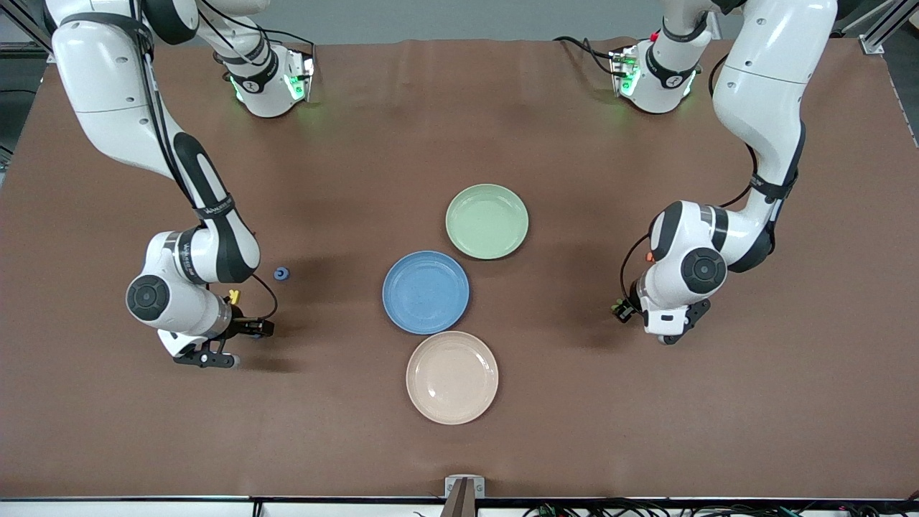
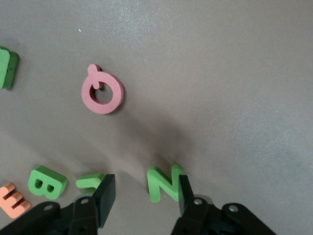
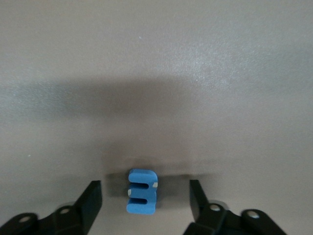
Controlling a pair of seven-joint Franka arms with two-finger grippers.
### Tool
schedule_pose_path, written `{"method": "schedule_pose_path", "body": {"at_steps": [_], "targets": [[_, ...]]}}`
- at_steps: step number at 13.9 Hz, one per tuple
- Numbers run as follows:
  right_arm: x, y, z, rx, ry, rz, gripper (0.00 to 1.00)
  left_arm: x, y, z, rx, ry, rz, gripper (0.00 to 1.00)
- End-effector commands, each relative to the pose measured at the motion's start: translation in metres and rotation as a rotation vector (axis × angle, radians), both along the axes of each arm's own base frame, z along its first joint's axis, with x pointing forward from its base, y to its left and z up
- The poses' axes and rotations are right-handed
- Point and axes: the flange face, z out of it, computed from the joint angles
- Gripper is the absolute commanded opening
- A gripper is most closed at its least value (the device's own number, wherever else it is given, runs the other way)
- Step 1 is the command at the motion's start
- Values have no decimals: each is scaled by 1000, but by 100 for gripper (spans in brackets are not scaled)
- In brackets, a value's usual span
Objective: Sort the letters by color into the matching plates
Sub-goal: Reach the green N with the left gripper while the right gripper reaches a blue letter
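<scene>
Barely begun: green plate [image 1: 487,220] and blue plate [image 1: 426,292] bare, left hand [image 2: 142,193] open around green N [image 2: 164,182], right hand [image 3: 145,201] open astride blue letter [image 3: 142,191], possibly an E.

Three plates [image 1: 487,220] on the table [image 1: 459,445] — green, blue, cream; foam letters [image 2: 165,182] visible — four green, two blue, one pink, one orange, one yellow

green letter [image 2: 7,67] and orange letter [image 2: 13,199] cut off

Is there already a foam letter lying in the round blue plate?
No, the round blue plate shows only its bare surface, with no foam letter in it.
</scene>
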Motion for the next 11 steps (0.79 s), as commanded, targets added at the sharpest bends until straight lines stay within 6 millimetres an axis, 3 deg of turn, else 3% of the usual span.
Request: {"method": "schedule_pose_path", "body": {"at_steps": [1,3,8,11], "targets": [[-1,0,-5,10,2,-17,73,4,-3,7,0,-22,14,60],[-2,0,-7,9,2,-17,62,5,-6,7,-4,-29,15,60],[-2,0,-6,9,5,-17,21,6,-9,-7,-11,-46,20,60],[-1,-1,-1,9,5,-16,13,7,-10,-8,-13,-53,18,59]]}}
